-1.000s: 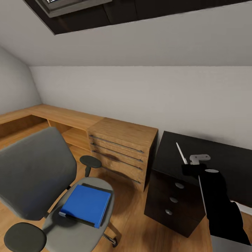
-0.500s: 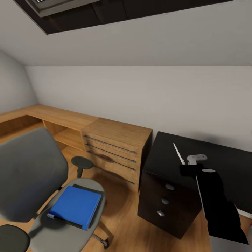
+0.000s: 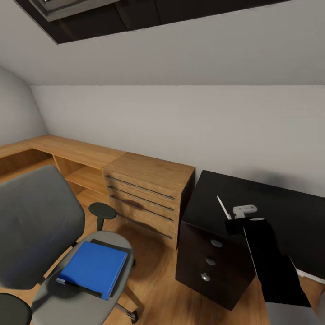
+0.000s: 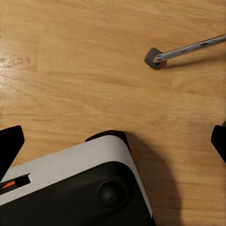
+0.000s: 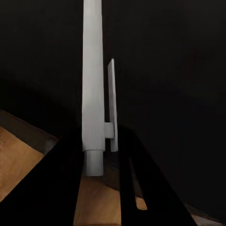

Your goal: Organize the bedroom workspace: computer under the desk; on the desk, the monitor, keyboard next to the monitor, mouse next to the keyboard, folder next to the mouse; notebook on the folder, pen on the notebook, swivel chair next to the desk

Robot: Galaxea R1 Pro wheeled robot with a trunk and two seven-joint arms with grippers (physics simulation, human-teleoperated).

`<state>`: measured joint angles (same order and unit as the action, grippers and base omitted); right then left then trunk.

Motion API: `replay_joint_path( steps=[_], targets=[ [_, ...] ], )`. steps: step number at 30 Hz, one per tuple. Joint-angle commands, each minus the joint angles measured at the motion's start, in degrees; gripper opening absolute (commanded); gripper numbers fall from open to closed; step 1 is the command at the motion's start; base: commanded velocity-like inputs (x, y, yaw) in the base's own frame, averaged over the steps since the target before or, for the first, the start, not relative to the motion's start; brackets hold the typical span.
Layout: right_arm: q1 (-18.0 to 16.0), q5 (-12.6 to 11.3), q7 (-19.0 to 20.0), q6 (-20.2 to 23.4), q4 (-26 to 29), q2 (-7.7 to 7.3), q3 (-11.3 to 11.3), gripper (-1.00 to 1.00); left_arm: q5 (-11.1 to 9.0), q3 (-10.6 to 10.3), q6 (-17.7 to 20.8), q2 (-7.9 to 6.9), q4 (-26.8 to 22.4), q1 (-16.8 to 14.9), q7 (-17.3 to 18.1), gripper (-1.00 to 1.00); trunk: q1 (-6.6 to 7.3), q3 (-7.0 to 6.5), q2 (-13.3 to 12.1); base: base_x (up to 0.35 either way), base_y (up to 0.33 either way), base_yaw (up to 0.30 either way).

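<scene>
Right pincer clenched on a slim white pen with a clip, held over the black worktop with three round-knobbed drawers; in the head view the pen projects from the black arm above that worktop. Grey swivel chair with round armrests stands on the wooden floor, near a light wooden drawer unit. A blue flat folder lies on the chair seat, over a dark item. Left pincer: black fingertips stand spread apart over the floor, released
</scene>
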<state>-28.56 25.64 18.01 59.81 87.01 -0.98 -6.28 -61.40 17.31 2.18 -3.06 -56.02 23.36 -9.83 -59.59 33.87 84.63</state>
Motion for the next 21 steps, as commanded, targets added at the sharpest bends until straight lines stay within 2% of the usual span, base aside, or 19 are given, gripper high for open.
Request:
replay_joint_path(
  steps=[1,11,16,21],
  targets=[
    [-0.11,0.55,0.61,0.19,-0.72,-0.03,0.02,-1.00,-0.40,0.01,0.18,0.03,-0.12,0.02,-0.34,1.00,0.00,0.05,0.03,0.000,0.000,0.000],
    [-2.08,0.68,0.47,0.19,-7.49,-0.01,0.12,-1.00,-0.39,0.02,-0.04,0.04,0.27,0.01,-0.36,1.00,0.00,0.05,0.03,0.138,0.000,0.000],
    [-3.42,0.72,0.39,0.19,-10.99,0.07,0.19,-1.00,-0.46,0.01,0.00,0.00,0.29,0.01,-0.26,1.00,0.00,0.05,0.03,0.043,0.000,0.000],
    [-3.69,0.73,0.37,0.19,-11.70,0.16,0.21,-1.00,-0.47,0.01,0.01,-0.01,0.30,0.01,-0.27,1.00,0.00,0.05,0.03,0.009,0.000,0.000]
  ],
)
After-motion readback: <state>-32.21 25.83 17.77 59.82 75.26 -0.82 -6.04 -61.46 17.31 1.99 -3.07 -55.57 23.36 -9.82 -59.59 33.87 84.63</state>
